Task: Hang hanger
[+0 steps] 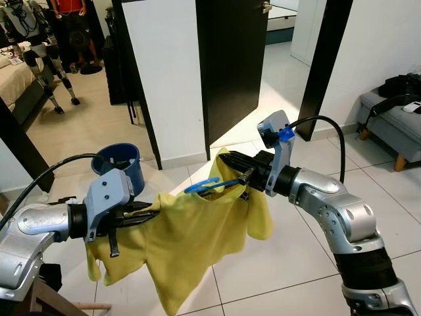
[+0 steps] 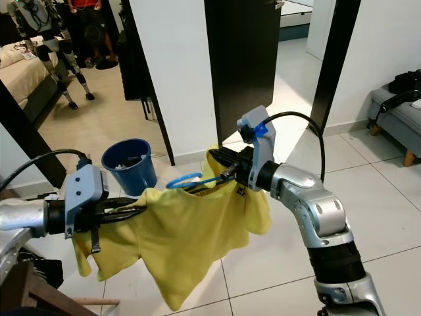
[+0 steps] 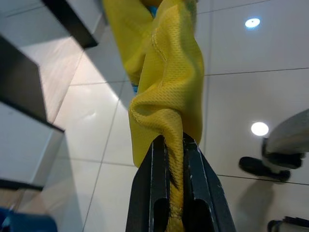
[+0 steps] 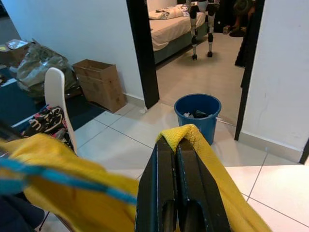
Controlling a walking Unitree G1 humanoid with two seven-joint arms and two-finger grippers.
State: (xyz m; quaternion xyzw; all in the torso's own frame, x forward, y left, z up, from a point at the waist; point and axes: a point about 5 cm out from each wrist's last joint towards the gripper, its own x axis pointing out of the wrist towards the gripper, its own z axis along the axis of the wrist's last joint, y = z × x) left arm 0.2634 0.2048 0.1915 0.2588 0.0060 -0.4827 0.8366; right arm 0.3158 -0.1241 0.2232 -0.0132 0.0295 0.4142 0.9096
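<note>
The left gripper (image 3: 176, 159) pinches a bunched edge of the yellow shirt (image 1: 191, 234), its fingers (image 3: 153, 193) nearly together with only cloth between them. The right gripper (image 4: 176, 159) clamps the shirt's other shoulder, fingers pressed together. The shirt hangs stretched between them above the floor (image 1: 289, 263). The blue hanger (image 1: 202, 185) pokes out at the shirt's collar, just beside the right gripper. A bucket (image 2: 129, 164) stands behind the shirt.
</note>
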